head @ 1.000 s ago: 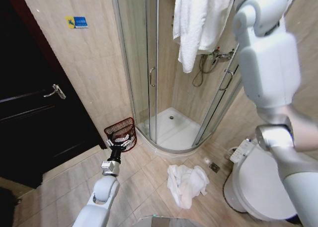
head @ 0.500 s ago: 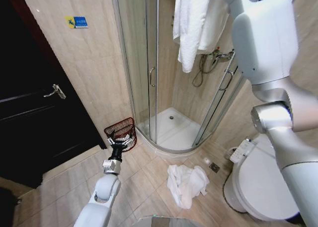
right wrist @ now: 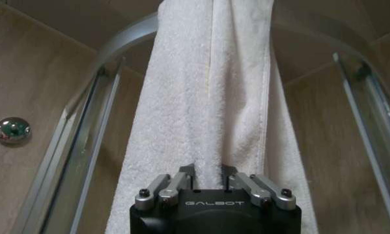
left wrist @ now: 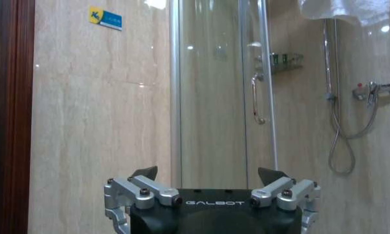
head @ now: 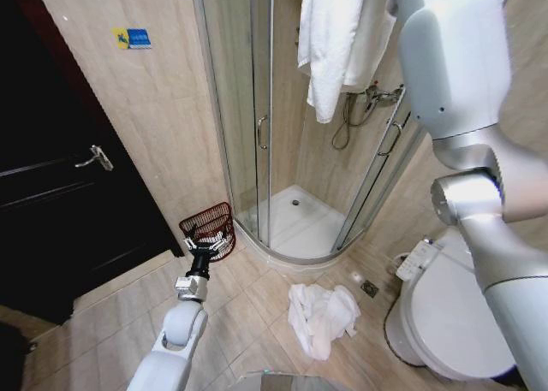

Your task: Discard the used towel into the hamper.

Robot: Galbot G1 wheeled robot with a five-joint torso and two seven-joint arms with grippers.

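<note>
Up high from the head, my right arm reaches the hanging towel (head: 330,40); hamper (head: 210,228) sits beyond my wide left end effector (head: 203,249). Right wrist: right end effector (right wrist: 208,171) pinches towel; nothing discarded yet.

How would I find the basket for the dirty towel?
Find the glass shower cabin. On the floor at its left edge, against the beige wall, sits the hamper, just beyond the open left gripper. It is the only dark red-brown wire thing; the crumpled towel nearby is white.
</note>
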